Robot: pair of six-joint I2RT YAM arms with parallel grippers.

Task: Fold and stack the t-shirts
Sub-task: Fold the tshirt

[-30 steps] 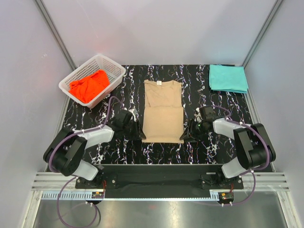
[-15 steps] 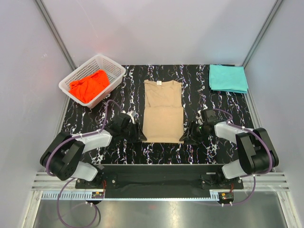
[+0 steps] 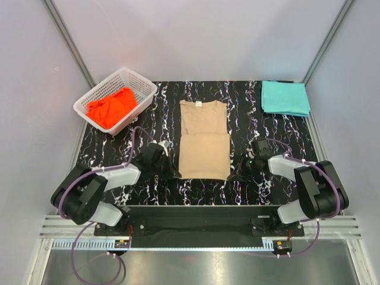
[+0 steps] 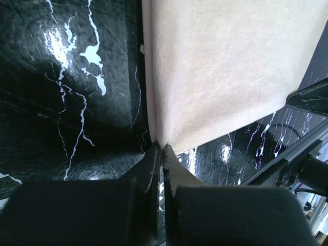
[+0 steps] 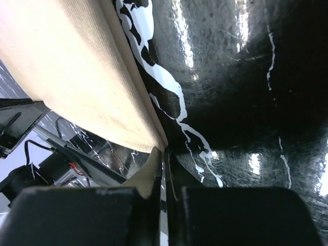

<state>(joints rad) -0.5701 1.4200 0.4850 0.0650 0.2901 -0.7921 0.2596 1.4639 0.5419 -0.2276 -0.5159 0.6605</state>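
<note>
Evidently the left gripper [image 3: 174, 173] and right gripper [image 3: 233, 174] each pinch a tan shirt [image 3: 203, 142] corner by the table's [image 3: 237, 101] near edge, likely for the next fold.

**A:** can anyone read the label [image 3: 199, 103] at the neck of the tan t-shirt [image 3: 204, 148]? way too tiny from up top.

**B:** nope. Both wrist cams crop that shirt too, just a near corner each. Left gripper [image 4: 162, 151] and right gripper [image 5: 164, 154] under those corners are dark blur, cloth inside the pinch hidden.

**A:** orange-red t-shirt [image 3: 111, 107] off to its far left is partly hidden by the basket [image 3: 145, 95] wall.
</note>
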